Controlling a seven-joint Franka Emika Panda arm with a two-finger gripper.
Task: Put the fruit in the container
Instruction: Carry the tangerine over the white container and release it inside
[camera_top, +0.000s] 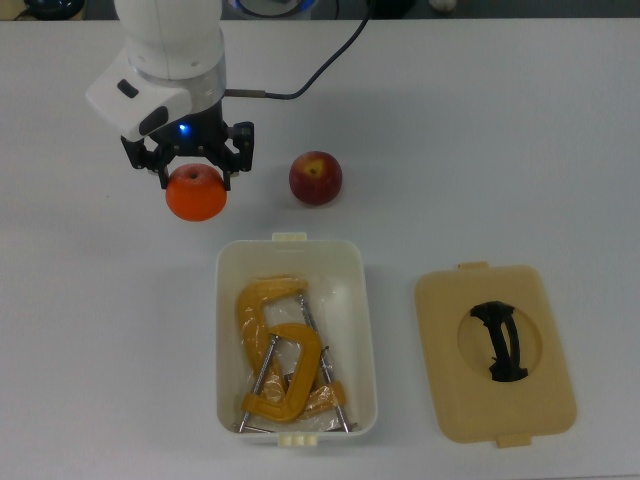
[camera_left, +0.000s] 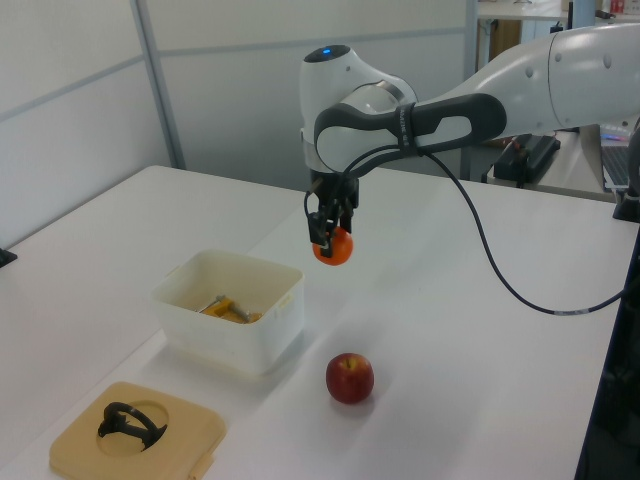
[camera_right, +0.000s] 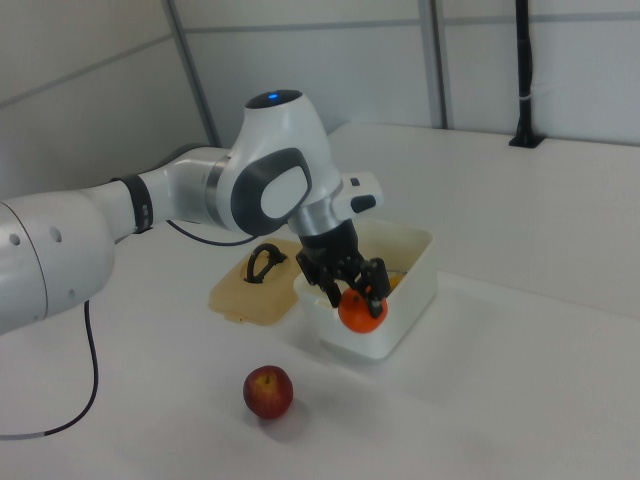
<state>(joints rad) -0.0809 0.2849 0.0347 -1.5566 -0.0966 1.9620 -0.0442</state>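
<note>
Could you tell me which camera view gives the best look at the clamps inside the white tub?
The top view: it looks straight down into the white tub, so the yellow-orange clamps show whole. The left view shows only a sliver of them over the tub's wall. In the right view the gripper and mandarin hide nearly all.

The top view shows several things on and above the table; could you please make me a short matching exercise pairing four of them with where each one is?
Things:
1. mandarin
2. apple
3. clamps
4. lid

Places:
A. lying inside the white container
B. flat on the table, on the top view's right of the container
C. held in the gripper, off the table
D. resting on the table, untouched

Pairs: 1-C, 2-D, 3-A, 4-B
</note>
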